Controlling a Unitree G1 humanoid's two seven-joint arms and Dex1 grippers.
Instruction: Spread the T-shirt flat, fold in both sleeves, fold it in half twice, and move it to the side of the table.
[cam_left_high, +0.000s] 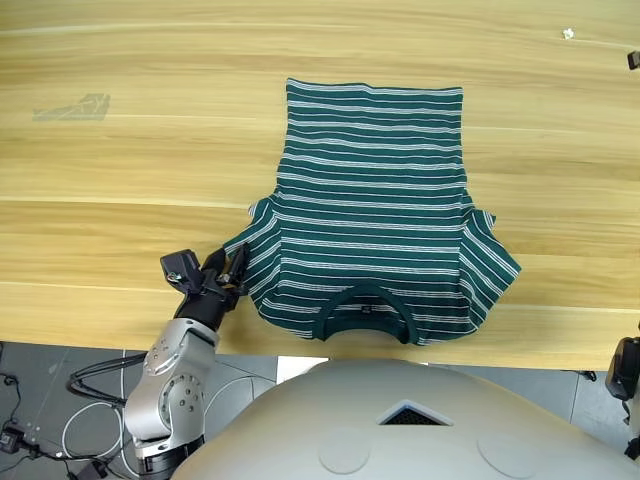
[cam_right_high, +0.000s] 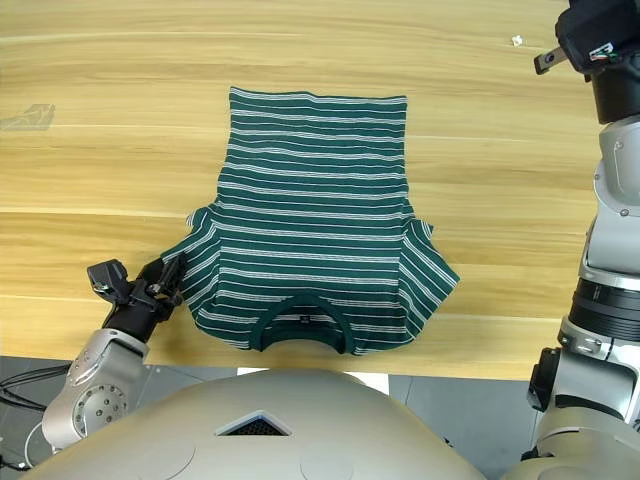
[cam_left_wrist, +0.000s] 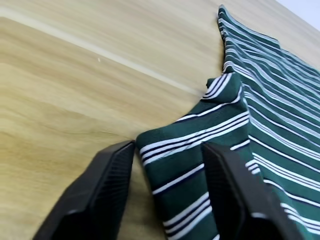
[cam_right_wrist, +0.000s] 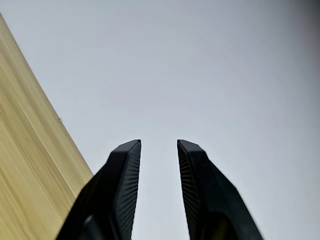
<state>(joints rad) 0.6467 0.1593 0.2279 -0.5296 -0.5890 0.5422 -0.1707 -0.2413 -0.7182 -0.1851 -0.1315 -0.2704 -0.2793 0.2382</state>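
A dark green T-shirt (cam_left_high: 370, 200) with white stripes lies flat on the wooden table (cam_left_high: 120, 180), its collar (cam_left_high: 365, 305) at the near edge and its hem at the far side. Both short sleeves stick out to the sides. My left gripper (cam_left_high: 235, 262) is low at the tip of the left sleeve (cam_left_wrist: 190, 150). It is open, and the sleeve's hem lies between its two black fingers (cam_left_wrist: 100, 185). My right gripper (cam_right_wrist: 159, 142) is held high over the table's right side, open with nothing between its fingers.
A small white scrap (cam_left_high: 568, 33) lies at the far right of the table and a faint grey mark (cam_left_high: 75, 107) at the far left. Bare wood stretches to the left of the shirt. The table's near edge runs just under the collar; cables (cam_left_high: 40, 420) lie on the floor.
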